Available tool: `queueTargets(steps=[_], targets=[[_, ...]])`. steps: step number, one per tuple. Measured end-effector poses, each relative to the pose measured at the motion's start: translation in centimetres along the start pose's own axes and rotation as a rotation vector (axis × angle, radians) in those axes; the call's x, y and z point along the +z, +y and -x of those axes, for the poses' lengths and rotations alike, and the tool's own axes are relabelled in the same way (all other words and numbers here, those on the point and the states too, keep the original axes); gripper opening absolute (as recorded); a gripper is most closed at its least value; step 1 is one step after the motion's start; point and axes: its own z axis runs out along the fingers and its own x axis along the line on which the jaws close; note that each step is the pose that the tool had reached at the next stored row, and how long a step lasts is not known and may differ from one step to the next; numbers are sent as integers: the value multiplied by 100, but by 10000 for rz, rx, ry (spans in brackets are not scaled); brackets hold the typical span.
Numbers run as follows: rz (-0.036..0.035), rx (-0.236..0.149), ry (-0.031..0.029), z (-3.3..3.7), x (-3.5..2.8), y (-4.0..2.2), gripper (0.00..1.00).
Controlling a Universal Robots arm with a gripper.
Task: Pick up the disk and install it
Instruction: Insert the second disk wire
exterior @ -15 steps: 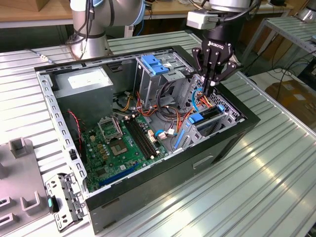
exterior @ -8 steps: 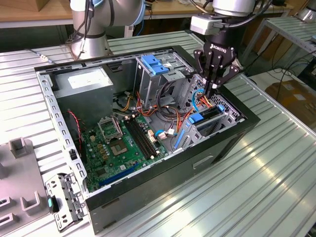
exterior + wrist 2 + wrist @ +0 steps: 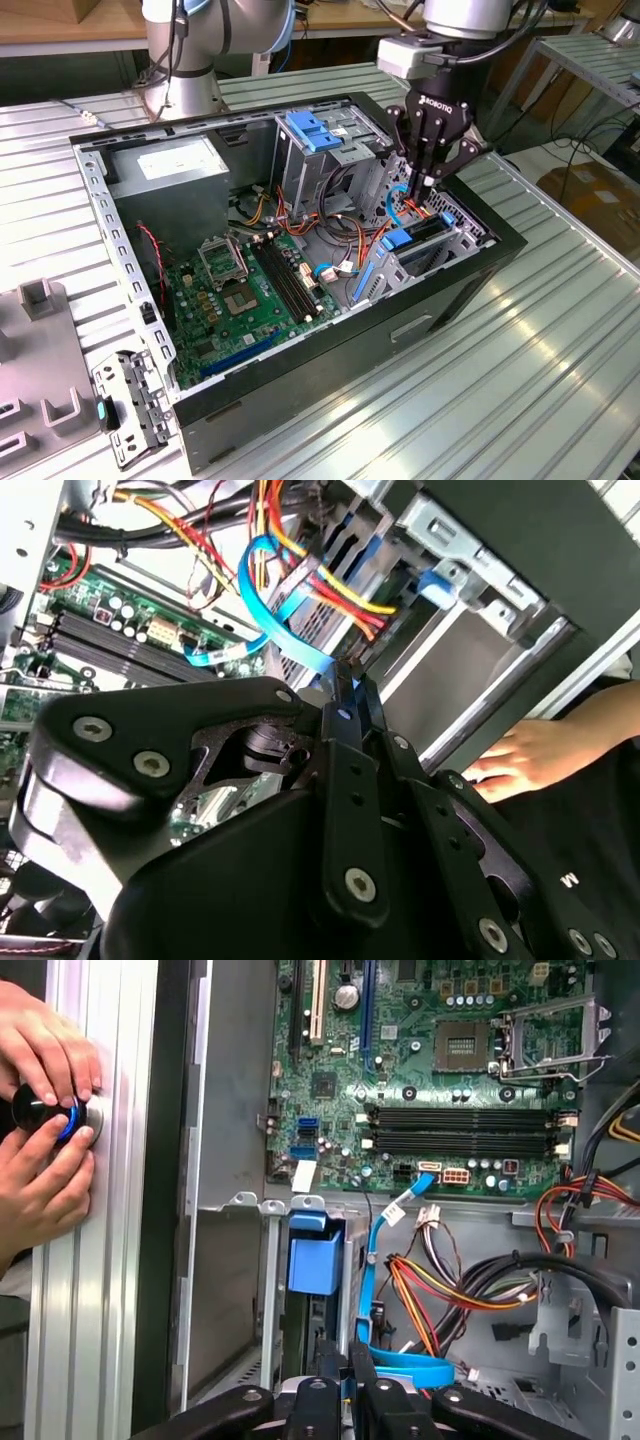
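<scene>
The disk [image 3: 420, 238], a dark drive in bright blue rails, sits in the lower drive cage at the open computer case's end on the exterior view's right. In the first wrist view its blue end [image 3: 314, 1256] shows in the bay slot. My black gripper [image 3: 428, 185] hangs just above that cage with its fingers nearly closed and most likely a cable pinched between them. In both wrist views the fingertips [image 3: 345, 685] [image 3: 332, 1358] stand close to a looping blue flat cable [image 3: 262, 600] [image 3: 405, 1365], right over the bay.
The case holds a green motherboard [image 3: 250, 290], a grey power supply [image 3: 170, 165], a light-blue latch plate [image 3: 315, 130] and bundles of orange and red wires [image 3: 470, 1290]. A person's hands [image 3: 45, 1140] grip a knob on the slatted table beside the case.
</scene>
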Motion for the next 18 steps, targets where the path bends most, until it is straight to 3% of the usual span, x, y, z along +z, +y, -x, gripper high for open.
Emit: queueTargets(steps=[2,3,5,7,9,12,13,15,16,17,18], targets=[[-45,6,-173,-6,4,17,16],[-70,9,-328,-22,13,32,16],[-118,15,-517,-76,37,51,16],[-139,20,-600,-200,89,60,16],[-154,22,-681,-238,108,62,16],[-217,28,-1212,-309,135,65,16],[-239,31,-1341,-335,146,67,16],[-287,37,-1452,-361,159,69,16],[-376,52,-1488,-372,166,72,16],[-462,67,-1492,-373,169,76,16],[-493,73,-1501,-375,170,77,16]])
